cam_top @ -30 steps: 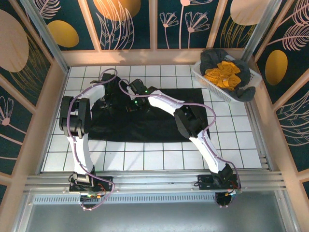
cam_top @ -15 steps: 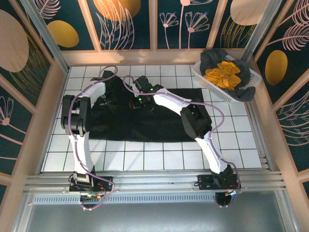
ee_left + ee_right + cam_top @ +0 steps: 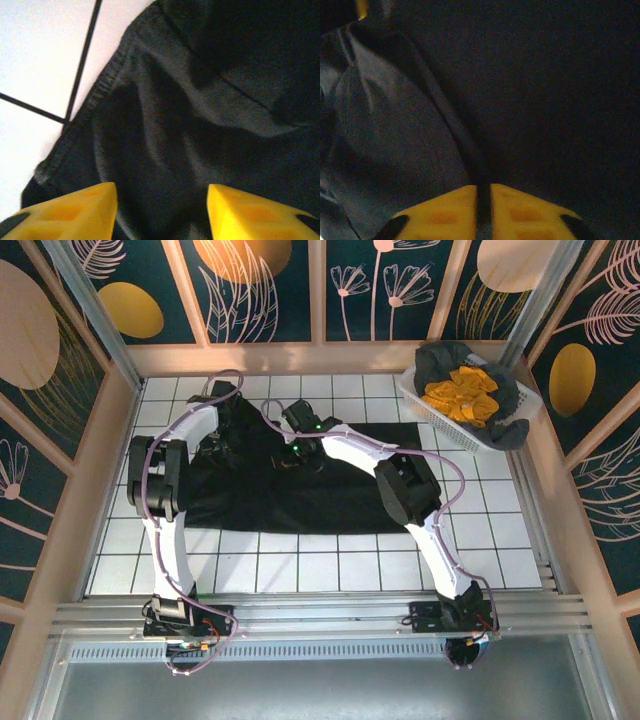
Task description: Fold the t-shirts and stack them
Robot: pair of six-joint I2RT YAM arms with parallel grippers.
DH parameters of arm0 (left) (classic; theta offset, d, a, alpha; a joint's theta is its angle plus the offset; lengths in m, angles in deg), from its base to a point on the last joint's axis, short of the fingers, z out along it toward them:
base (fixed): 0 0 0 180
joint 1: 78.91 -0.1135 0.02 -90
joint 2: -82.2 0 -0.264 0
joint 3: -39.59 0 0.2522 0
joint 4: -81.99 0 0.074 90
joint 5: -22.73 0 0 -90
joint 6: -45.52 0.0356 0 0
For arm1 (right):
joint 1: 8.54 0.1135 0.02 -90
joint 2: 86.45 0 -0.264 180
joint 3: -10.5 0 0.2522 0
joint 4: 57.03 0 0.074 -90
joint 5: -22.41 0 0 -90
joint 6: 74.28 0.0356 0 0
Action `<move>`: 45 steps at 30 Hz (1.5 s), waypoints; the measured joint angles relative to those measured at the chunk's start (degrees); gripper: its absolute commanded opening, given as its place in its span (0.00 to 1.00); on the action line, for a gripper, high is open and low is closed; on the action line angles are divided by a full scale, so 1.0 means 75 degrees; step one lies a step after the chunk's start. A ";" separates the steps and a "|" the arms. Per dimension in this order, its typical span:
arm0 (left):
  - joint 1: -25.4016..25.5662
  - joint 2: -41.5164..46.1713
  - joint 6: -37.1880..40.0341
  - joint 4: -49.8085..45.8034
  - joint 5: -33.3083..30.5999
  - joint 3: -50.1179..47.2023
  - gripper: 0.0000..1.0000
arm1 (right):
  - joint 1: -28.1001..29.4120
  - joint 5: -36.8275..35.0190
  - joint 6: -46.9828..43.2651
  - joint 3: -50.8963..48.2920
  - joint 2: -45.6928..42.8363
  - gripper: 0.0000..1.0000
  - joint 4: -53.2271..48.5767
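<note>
Early going: large plain black cloth t-shirt point(image 3: 330, 490) spread mid white tiled worktop point(image 3: 300, 562), bunched at 11 o'clock, no fold finished; left end effector point(image 3: 162, 200) wide above its hem, right end effector point(image 3: 482, 200) a bare slit, grip unclear; mustard-yellow t-shirt point(image 3: 462, 395) and dark grey t-shirt point(image 3: 440, 360) unfolded in white plastic lattice basket point(image 3: 415, 390) at 1 o'clock.

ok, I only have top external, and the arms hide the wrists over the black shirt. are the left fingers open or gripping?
Observer: In the left wrist view the left fingers stand wide apart, not gripping, above the hem of the black t-shirt.
Operator: And the right?
Observer: In the right wrist view the right fingers are almost together, and a crease of the shirt runs into the slim gap. I can't tell whether it is pinched.
</note>
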State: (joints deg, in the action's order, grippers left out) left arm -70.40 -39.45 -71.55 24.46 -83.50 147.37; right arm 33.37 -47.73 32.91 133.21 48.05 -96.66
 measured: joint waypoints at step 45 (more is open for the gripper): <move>-0.2011 0.4051 -0.2780 0.0915 0.1180 -0.5729 0.47 | -0.3031 -0.0274 0.2174 -0.8591 -0.6624 0.49 -0.1364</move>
State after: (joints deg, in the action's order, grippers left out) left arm -85.48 -9.07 -92.40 31.32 -74.65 104.40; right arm 10.64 -49.78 49.21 68.77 -1.63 -106.89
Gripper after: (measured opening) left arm 0.455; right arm 0.473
